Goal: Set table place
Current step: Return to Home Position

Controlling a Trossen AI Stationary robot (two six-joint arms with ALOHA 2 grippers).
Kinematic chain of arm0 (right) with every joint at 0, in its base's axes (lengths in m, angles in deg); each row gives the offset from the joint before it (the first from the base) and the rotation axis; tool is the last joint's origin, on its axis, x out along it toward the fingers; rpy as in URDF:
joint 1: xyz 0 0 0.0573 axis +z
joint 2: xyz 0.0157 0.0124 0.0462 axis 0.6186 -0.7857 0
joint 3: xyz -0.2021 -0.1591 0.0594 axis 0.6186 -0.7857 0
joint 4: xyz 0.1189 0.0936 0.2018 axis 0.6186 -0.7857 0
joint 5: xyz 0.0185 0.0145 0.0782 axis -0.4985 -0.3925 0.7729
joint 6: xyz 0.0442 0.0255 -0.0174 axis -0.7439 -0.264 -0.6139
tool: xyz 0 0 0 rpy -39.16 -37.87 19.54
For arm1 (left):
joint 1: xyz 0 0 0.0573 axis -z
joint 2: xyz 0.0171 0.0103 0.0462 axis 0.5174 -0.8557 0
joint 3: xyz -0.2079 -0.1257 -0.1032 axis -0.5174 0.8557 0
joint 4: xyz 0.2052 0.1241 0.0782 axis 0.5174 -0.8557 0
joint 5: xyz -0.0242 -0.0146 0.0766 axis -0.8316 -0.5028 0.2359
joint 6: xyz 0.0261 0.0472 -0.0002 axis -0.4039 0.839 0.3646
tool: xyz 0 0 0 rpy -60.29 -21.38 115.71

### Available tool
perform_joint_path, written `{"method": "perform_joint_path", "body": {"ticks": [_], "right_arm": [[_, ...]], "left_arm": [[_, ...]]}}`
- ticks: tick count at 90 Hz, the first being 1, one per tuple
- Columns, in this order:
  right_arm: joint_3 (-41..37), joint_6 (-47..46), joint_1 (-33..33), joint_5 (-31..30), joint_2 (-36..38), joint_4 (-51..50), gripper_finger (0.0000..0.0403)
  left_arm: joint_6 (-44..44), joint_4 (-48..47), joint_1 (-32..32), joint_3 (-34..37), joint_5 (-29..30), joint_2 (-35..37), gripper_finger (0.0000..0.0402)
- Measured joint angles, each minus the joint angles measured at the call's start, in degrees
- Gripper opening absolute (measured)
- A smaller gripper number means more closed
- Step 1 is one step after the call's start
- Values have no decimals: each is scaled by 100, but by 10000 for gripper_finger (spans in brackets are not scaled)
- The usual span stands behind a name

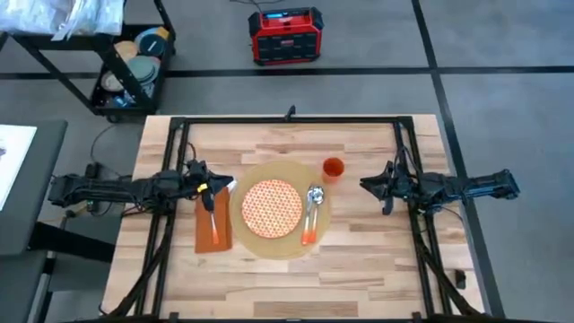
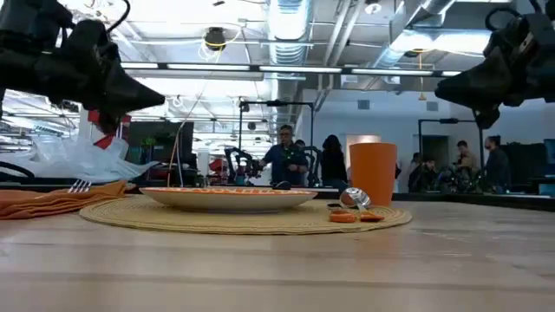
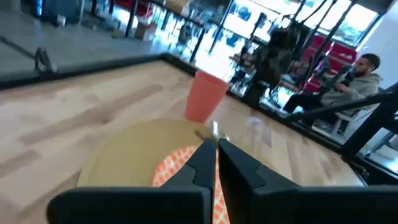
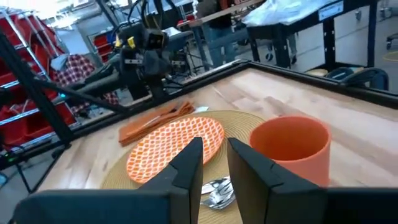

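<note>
On the light-wood table (image 1: 377, 260) lies a round tan woven placemat (image 1: 316, 235) carrying an orange-patterned plate (image 1: 272, 206). An orange cup (image 1: 334, 169) stands on the mat's far right rim. Steel cutlery with orange handles (image 1: 311, 213) lies on the mat to the right of the plate. A rust-orange napkin (image 1: 213, 229) lies left of the mat with a fork (image 1: 213, 215) on it. My left gripper (image 1: 229, 185) hovers shut above the napkin's far end, holding nothing. My right gripper (image 1: 363, 184) hangs open to the right of the cup, above the table, also holding nothing.
A black frame (image 1: 291, 119) runs along the table's far edge and down both sides. On the floor beyond are a red box (image 1: 285, 36) and a black cart (image 1: 134, 67). A grey side table (image 1: 22, 170) stands left. People (image 2: 286, 156) show far behind.
</note>
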Motion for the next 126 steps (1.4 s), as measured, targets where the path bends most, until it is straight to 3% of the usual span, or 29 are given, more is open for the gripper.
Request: {"method": "perform_joint_path", "body": {"ticks": [22,126], "right_arm": [[-3,-4,0,41,0,-8,64],[-9,-4,0,48,0,-20,64]], "left_arm": [[-18,-823,0,4,-22,-1,0],[37,-856,181,9,-30,0,0]]}}
